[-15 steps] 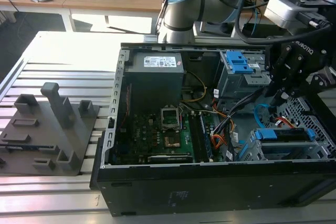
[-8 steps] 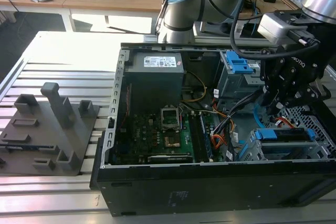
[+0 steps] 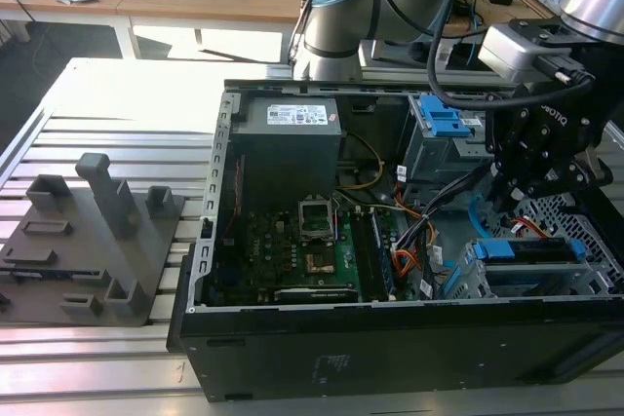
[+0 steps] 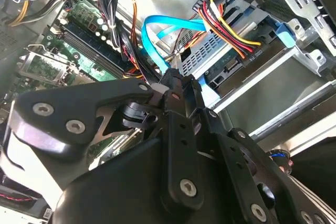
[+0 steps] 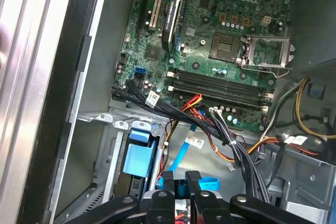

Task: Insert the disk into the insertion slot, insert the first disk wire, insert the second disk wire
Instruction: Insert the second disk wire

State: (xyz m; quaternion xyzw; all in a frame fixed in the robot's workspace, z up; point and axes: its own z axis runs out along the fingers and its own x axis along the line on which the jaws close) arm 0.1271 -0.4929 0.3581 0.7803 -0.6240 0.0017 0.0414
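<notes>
Starting at the near edge of the exterior view, a slotted metal counter (image 3: 97, 367) is shown carrying an open black computer case (image 3: 341, 353). Inside the case, low on the exterior view's right, the disk (image 3: 526, 250) is seated in the insertion slot (image 3: 561, 213), with its blue caddy edge facing the interior.

Directly above the disk, the claw (image 3: 507, 204) is lowered into the case. In both wrist views its two black fingers (image 5: 168, 183) are pressed together on the end of the second disk wire (image 4: 157, 30), which is held just beside the edge of the disk. From the grip the light-blue ribbon is looped away toward the motherboard (image 3: 292, 241). Whether its plug touches the disk cannot be told.

In the second wrist view the first disk wire (image 4: 226, 27), a bundle of red, yellow and black strands, is seen plugged into the disk's edge by its black connector.

Farther back in the exterior view, a grey power supply (image 3: 292, 143) is placed behind the motherboard, and a blue-latched bay (image 3: 444, 124) is set above the slot. On the exterior view's left, a grey fixture (image 3: 93, 231) is laid on the counter, well apart from the case. Beyond the case the arm (image 3: 336, 17) is mounted.
</notes>
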